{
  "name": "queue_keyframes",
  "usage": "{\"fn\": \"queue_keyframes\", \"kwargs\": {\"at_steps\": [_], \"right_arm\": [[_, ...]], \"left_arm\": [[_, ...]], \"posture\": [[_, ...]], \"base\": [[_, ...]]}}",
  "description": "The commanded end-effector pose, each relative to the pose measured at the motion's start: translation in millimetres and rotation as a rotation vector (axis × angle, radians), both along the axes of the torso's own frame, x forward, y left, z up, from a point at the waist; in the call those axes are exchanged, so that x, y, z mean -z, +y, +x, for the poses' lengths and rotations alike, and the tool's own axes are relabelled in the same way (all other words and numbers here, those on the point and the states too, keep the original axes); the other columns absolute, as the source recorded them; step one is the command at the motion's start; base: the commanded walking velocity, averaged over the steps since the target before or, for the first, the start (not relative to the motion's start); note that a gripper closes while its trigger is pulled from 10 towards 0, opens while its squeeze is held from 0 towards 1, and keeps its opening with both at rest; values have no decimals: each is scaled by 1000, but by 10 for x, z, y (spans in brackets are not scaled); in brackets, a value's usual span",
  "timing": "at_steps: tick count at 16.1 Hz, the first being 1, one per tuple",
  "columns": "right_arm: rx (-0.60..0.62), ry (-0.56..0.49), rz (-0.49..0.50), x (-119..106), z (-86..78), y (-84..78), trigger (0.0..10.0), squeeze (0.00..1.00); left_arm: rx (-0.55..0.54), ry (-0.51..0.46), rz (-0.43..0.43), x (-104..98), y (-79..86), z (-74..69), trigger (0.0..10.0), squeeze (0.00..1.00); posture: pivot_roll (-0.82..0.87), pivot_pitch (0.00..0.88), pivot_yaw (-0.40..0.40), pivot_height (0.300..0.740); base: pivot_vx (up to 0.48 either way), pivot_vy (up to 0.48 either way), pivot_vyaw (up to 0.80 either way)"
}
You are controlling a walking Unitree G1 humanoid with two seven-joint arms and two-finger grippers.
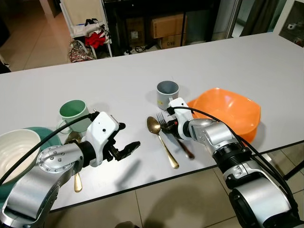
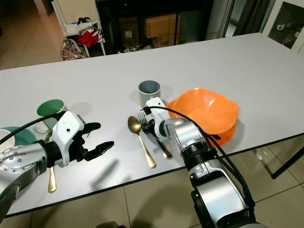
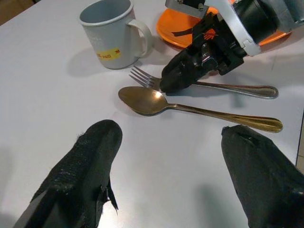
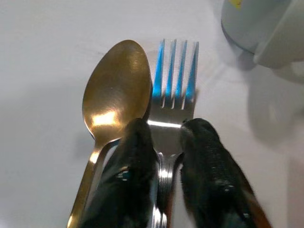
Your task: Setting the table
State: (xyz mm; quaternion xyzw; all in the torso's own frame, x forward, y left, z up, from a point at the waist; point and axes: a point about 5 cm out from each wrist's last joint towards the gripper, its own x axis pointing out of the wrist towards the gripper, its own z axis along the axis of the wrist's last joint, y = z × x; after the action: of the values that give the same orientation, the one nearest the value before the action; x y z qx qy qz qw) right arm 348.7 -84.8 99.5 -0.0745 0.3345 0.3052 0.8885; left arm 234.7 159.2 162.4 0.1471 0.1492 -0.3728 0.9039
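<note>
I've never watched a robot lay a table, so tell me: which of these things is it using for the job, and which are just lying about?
For the job: fork, pinched by the right gripper; gold spoon; grey mug; orange bowl; green mug; white bowl; second spoon; left gripper, open above the table.

Lying about: cardboard boxes; rack with red cloth.

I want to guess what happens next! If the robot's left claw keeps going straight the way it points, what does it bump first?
Probably the right gripper: the open left gripper points towards it, over the gold spoon, with the fork just behind it.
</note>
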Motion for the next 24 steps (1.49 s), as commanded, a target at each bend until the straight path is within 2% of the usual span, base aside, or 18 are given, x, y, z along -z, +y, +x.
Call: {"fn": "queue_keyframes", "kwargs": {"at_steps": [1,8,14,18,21,22,23,24], "right_arm": [[4,26,-4,39,-33,-1,0,0],[19,15,-6,-4,-40,-29,0,0],[45,-12,23,-138,-55,-96,0,0],[25,-102,71,-497,-62,-115,0,0],[9,-121,74,-583,-98,-139,0,0],[-14,-117,47,-547,-147,-133,10000,0],[-15,-112,47,-524,-158,-127,10000,0],[-22,-90,50,-473,-190,-112,10000,514]], "left_arm": [[6,-8,17,-16,5,11,10000,71],[11,-13,19,-21,-12,18,10000,71],[7,-19,14,-20,-34,27,10000,71],[3,-22,10,-29,-34,35,10000,75],[3,-22,10,-29,-36,40,10000,67],[5,-20,10,-24,-41,35,10000,71],[6,-19,10,-21,-43,33,10000,71],[8,-18,11,-16,-48,30,10000,71]], "posture": [[115,0,61,740],[109,0,61,740],[100,0,56,740],[102,0,55,740],[100,0,55,740],[98,0,56,740],[98,0,56,740],[99,0,56,740]], "base": [[0,0,0],[0,0,0],[0,0,0],[0,0,0],[0,0,0],[0,0,0],[0,0,0],[0,0,0]]}}
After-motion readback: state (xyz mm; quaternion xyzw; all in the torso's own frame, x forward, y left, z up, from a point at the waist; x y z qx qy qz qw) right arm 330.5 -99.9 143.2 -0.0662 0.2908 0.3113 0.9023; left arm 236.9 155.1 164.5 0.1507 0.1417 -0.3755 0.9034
